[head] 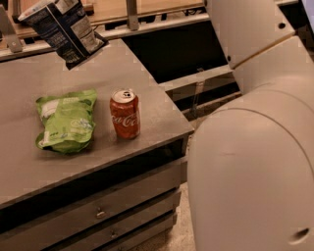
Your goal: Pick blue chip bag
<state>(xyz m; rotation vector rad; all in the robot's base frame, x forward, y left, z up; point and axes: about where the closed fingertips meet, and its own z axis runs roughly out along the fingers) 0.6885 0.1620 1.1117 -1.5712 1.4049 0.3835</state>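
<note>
The blue chip bag (64, 30) hangs tilted in the air above the far left part of the grey table (152, 112), clear of its surface. It is dark navy with white lettering and a pale panel. My gripper (65, 4) is at the top edge of the view, almost wholly cut off, and grips the bag by its upper end. The bag's top is partly out of view.
A larger green snack bag (66, 120) lies on the table's left, with a red Coca-Cola can (125, 113) upright to its right. Drawers (98, 213) sit under the tabletop. My bulky white arm (250, 162) fills the right side. A wooden shelf (147, 7) runs behind.
</note>
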